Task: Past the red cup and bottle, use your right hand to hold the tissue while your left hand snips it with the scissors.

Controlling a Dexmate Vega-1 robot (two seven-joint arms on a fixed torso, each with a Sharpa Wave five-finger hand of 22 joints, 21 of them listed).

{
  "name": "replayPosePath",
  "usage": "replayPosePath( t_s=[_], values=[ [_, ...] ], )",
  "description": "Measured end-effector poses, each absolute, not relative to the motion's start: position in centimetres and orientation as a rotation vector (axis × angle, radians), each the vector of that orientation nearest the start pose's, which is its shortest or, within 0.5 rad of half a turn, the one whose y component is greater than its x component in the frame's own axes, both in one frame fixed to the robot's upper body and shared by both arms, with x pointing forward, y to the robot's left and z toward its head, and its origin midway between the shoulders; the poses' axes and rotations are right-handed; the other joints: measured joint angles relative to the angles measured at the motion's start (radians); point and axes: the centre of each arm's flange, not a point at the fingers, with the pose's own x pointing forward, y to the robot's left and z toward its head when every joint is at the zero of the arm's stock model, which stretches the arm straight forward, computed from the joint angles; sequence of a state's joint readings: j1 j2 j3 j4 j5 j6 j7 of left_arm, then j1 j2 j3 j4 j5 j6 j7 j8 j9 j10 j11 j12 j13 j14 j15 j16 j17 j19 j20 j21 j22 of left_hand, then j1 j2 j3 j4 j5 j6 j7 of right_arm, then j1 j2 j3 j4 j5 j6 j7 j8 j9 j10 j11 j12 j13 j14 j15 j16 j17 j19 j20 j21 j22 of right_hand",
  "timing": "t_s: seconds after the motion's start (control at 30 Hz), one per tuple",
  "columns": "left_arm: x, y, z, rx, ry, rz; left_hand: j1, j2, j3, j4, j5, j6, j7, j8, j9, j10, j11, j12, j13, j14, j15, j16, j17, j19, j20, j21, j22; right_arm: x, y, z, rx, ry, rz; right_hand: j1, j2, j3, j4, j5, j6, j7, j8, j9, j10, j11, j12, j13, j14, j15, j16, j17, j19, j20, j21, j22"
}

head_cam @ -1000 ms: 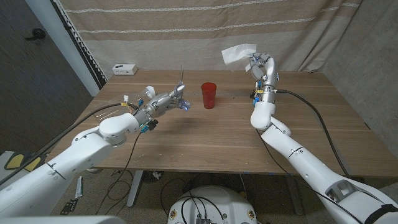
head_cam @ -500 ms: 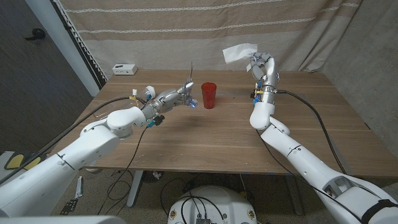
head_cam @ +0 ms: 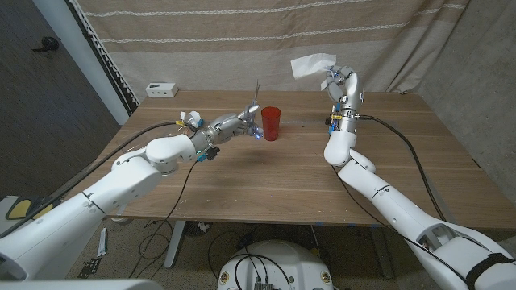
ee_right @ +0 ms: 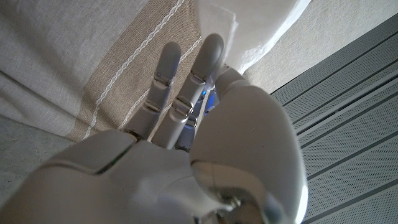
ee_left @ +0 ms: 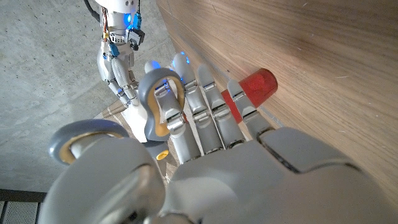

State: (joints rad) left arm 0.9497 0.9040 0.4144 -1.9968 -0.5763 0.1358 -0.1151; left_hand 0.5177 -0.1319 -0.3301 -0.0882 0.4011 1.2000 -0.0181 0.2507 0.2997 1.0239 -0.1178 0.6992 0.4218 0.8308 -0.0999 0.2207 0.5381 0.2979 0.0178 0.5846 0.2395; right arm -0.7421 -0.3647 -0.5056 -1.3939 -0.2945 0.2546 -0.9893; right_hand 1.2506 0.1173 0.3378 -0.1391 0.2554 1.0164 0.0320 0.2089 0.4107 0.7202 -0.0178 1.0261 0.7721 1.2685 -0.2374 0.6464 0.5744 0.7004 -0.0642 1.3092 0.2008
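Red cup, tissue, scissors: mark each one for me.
red cup (head_cam: 271, 123), head view, middle of its side wall.
tissue (head_cam: 313, 64), head view, centre of the raised white sheet.
scissors (ee_left: 160, 113), left wrist view, grey handle loop.

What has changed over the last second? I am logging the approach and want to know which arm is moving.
The left hand, gripping the grey-handled scissors with blades pointing up, has moved right across the wooden table until it is beside the red plastic cup. The right hand stayed raised, holding the white tissue; the cup has not moved.
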Motion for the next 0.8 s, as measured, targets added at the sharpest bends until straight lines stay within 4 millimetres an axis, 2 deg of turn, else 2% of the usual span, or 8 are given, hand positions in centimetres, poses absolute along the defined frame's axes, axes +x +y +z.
replayPosePath(
  t_s=[0.6,0.8],
  values=[
    [54.8,19.0,1.9,0.474,-0.462,-0.64,0.0,0.0,0.0,0.0,0.0,0.0,0.0,0.0,0.0,0.0,0.0,0.004,0.0,0.0,0.0,0.0,-0.005,0.0,0.0,0.004,0.0,59.3,-21.1,5.6,-0.345,-1.111,-0.576,-0.01,-0.008,0.016,-0.008,0.013,0.011,0.011,-0.001,-0.008,0.007,0.007,0.007,0.013,0.0,0.0,-0.014,-0.005,-0.008,0.0,-0.008,-0.015],
    [55.2,18.3,2.2,0.485,-0.478,-0.666,0.013,0.013,0.004,0.004,0.006,0.0,0.0,0.0,0.0,0.0,0.001,0.004,0.0,-0.009,0.002,0.0,-0.002,-0.004,-0.004,0.004,0.0,59.2,-21.0,5.9,-0.354,-1.119,-0.576,-0.015,-0.008,0.018,-0.007,0.019,0.011,0.011,-0.001,-0.012,0.007,0.007,0.007,0.012,0.005,0.005,-0.022,-0.005,-0.008,0.0,-0.008,-0.015]
  ],
)
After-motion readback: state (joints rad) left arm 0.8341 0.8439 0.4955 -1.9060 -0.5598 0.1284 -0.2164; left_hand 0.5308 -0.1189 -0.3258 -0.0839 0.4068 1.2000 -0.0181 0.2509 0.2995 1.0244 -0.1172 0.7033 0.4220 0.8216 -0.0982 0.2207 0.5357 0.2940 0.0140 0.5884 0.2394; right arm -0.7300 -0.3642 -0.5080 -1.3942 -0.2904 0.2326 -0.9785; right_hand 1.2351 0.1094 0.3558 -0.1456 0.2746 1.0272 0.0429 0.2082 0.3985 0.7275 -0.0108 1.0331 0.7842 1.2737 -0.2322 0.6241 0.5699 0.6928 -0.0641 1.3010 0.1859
